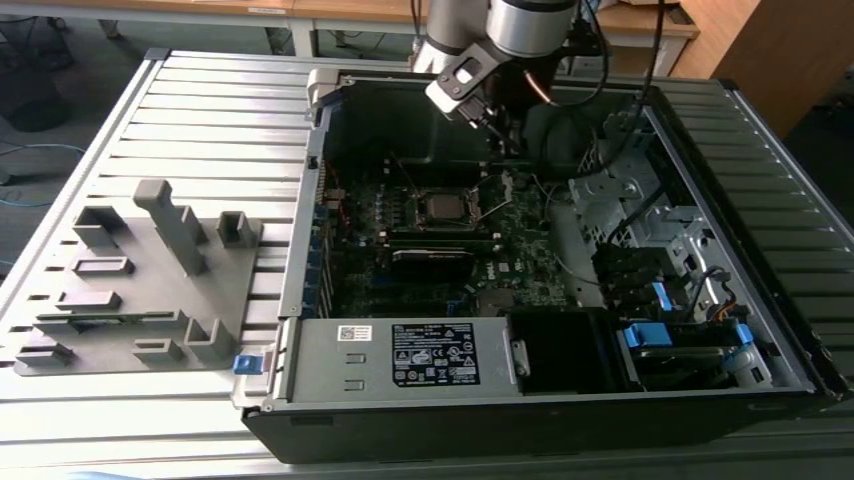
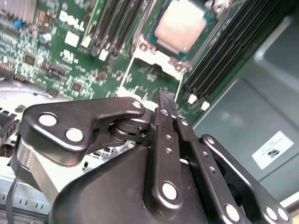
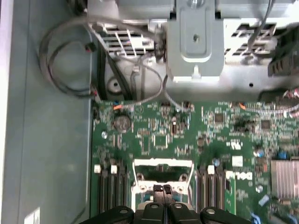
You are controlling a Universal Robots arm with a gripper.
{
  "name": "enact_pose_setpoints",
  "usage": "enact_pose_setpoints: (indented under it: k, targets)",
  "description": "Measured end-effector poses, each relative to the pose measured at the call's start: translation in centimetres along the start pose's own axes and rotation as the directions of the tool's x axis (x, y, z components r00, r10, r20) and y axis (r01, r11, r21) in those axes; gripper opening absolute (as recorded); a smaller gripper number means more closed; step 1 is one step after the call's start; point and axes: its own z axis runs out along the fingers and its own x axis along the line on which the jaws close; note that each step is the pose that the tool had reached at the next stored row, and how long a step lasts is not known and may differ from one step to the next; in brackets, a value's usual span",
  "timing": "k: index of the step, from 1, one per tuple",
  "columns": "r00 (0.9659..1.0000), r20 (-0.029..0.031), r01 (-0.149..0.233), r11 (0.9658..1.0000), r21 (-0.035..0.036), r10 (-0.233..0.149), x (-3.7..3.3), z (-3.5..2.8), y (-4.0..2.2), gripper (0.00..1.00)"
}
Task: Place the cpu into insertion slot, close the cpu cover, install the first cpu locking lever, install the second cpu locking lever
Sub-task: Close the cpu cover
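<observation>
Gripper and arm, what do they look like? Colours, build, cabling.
The arm in the exterior view has a rounded silver-grey joint housing, with black cables hanging beside it. The gripper in the first wrist view is black, with two slim flat fingers. In the second wrist view its link bars are glossy black metal plates joined by silvery round pins.

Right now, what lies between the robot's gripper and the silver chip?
In the second wrist view, the socket's silvery metal edge and a strip of green board separate the gripper from the chip.
</observation>
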Motion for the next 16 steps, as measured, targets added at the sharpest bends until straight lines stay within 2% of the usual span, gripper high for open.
enact_pose_setpoints:
  k: [12, 16]
  targets:
    - [1.0000, -0.0002, 0.000, 1.0000, -0.0001, 0.000, 0.03, 0.24, 3.92, 0.11]
    - [1.0000, -0.0002, 0.000, 1.0000, -0.0001, 0.000, 0.03, 0.32, 4.25, 0.11]
